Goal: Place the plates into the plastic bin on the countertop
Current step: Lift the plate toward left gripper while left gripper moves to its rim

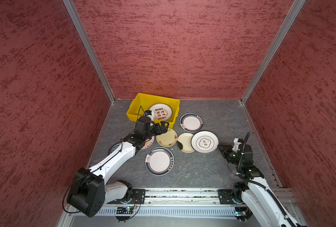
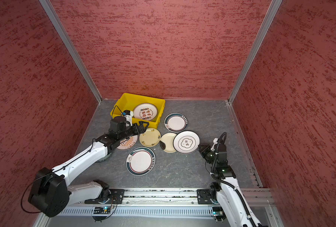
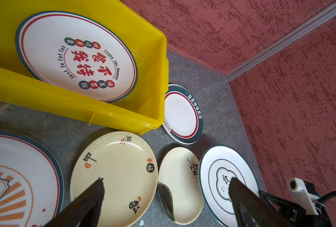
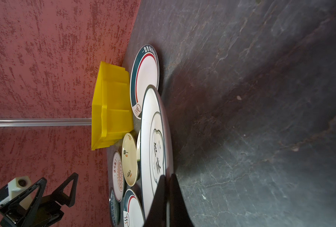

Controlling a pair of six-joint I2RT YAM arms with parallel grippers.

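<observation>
Right now the right gripper (image 1: 220, 147) has its jaws drawn together at the near rim of the white plate with the flower-framed characters (image 1: 204, 141). In the right wrist view one finger lies over the plate's face and the other under the rim, so it looks like a thin edge pinch, though the contact itself is in shadow. That plate's far edge overlaps the small cream plate (image 1: 185, 142) beside it.

The left gripper (image 1: 162, 128) hovers with jaws wide apart and empty over the cream plate with black characters (image 1: 166, 137), just in front of the yellow bin (image 1: 155, 99). The bin stands at the back left of the bench (image 1: 202, 173) and holds one red-lettered plate (image 1: 160, 112). Seven plates are outside it, two of them partly hidden under the left arm.

The main risk is the pinch. A hold that far out on a smooth rim lets the plate swing down or slip free as it lifts. If it is dragged instead of raised, it could push the small cream plate into its neighbours. The way to the bin also passes over the green-rimmed plate (image 1: 191, 122) and close to the left gripper, so the two arms could clash near the bin's front wall.
</observation>
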